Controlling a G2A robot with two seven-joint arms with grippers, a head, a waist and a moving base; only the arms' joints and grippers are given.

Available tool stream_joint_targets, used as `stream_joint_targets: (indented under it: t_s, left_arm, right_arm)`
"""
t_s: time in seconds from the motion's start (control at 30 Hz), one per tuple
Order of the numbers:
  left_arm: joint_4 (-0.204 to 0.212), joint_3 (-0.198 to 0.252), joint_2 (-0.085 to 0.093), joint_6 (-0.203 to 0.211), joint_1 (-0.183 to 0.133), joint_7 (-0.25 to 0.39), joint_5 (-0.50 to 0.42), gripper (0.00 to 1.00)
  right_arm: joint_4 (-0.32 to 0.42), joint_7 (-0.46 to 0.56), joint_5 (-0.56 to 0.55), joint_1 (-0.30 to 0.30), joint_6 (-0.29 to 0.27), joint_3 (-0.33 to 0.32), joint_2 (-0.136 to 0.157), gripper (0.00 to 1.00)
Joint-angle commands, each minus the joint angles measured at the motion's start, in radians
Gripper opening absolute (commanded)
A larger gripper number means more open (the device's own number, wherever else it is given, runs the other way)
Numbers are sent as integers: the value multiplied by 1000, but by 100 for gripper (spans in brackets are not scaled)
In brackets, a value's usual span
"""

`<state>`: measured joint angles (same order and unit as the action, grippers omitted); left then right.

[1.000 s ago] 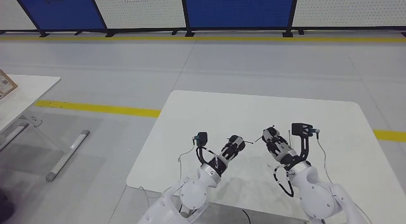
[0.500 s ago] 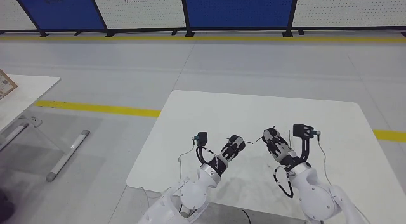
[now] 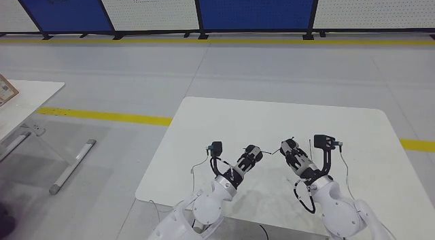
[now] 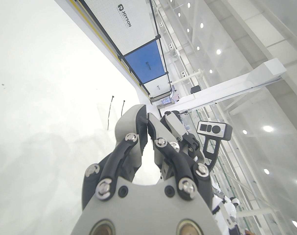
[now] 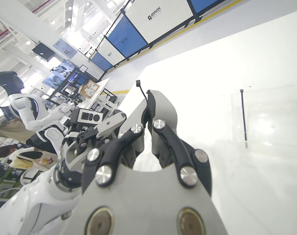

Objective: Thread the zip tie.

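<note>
Two thin black zip ties [image 3: 272, 151], one from each side, nearly meet in the gap between my two grippers above the near part of the white table [image 3: 285, 114]. My right gripper [image 5: 147, 96] is shut on one zip tie [image 5: 141, 88], whose square head sticks out past the fingertips. My left gripper [image 4: 147, 119] is shut too, with a dark sliver of the other tie pinched between its pads. In the top view the left gripper [image 3: 254, 152] and the right gripper [image 3: 288, 147] face each other a short way apart. The right gripper's fingers [image 4: 174, 123] stand just behind the left one's.
A spare black zip tie [image 5: 243, 116] lies flat on a clear sheet [image 5: 273, 113] on the table; from the left wrist it appears as thin dark strips [image 4: 110, 113]. Beyond the table's far edge [image 3: 279, 102] are floor, a yellow line and blue and white panels.
</note>
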<state>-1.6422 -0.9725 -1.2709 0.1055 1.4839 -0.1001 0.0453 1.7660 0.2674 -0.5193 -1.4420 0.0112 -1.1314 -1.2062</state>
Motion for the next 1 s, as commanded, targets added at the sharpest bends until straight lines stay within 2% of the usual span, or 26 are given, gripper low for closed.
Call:
stream_joint_targets:
  t_s: [0.0,0.13,0.33,0.97]
  left_arm:
    - [0,0,0,0,0,0,0,0]
    - [0,0,0,0,0,0,0,0]
    - [0,0,0,0,0,0,0,0]
    - [0,0,0,0,0,0,0,0]
  right_arm:
    - [0,0,0,0,0,0,0,0]
    - [-2,-7,0,-2,0,0,0,0]
    - [-19,-72,-10,-10,-4,17,-8,0]
    - [-20,-72,-10,-11,-4,19,-9,0]
